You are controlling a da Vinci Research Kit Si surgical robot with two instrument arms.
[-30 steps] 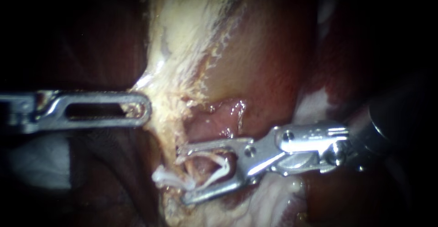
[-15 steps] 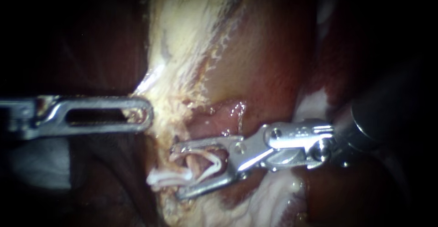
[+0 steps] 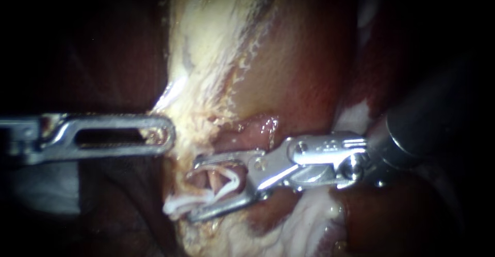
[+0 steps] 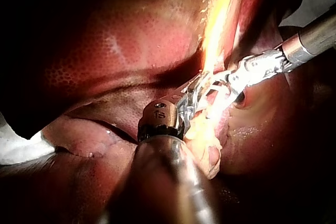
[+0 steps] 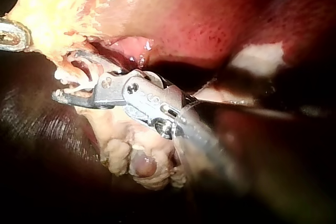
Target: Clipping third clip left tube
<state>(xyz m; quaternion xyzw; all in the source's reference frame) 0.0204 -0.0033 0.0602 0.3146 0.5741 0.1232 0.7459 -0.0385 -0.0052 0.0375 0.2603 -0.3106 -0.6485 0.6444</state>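
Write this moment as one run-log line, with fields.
left tool: holding pale tissue | right tool: carrying open white clip around tube | clip: not yet closed

Left instrument (image 3: 166, 133) enters level from the left; its end touches the edge of the pale yellow tissue (image 3: 206, 55). Right instrument (image 3: 195, 189) enters from the right, carrying a white clip (image 3: 227, 189) spread in a V. A pinkish tube (image 3: 211, 180) lies inside the V. Reddish tissue (image 3: 304, 71) sits above.

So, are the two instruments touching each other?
Apart. The endoscope view shows a strip of pale tissue between the left instrument and the right instrument, whose jaws carry a white clip.
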